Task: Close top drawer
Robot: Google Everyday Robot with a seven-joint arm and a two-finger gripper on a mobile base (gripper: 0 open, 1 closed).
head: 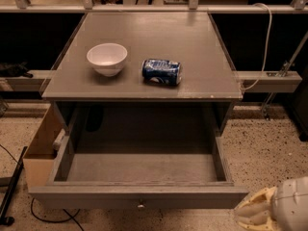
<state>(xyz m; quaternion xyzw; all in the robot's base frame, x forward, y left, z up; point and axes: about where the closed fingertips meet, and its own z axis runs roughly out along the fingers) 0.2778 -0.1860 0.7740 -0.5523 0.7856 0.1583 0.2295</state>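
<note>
The top drawer (139,196) is a wide grey drawer pulled far out of the grey cabinet, and its inside is bare. Its front panel runs along the bottom of the view with a small round metal knob (140,206) at its centre. My gripper (269,211) is a cream and white shape at the bottom right corner, just right of the drawer front's right end and partly cut off by the frame edge. It holds nothing that I can see.
On the cabinet top (202,47) stand a white bowl (107,58) and a blue can (161,71) lying on its side. A cardboard box (42,146) sits against the drawer's left side. A black cable (14,186) lies on the speckled floor at left.
</note>
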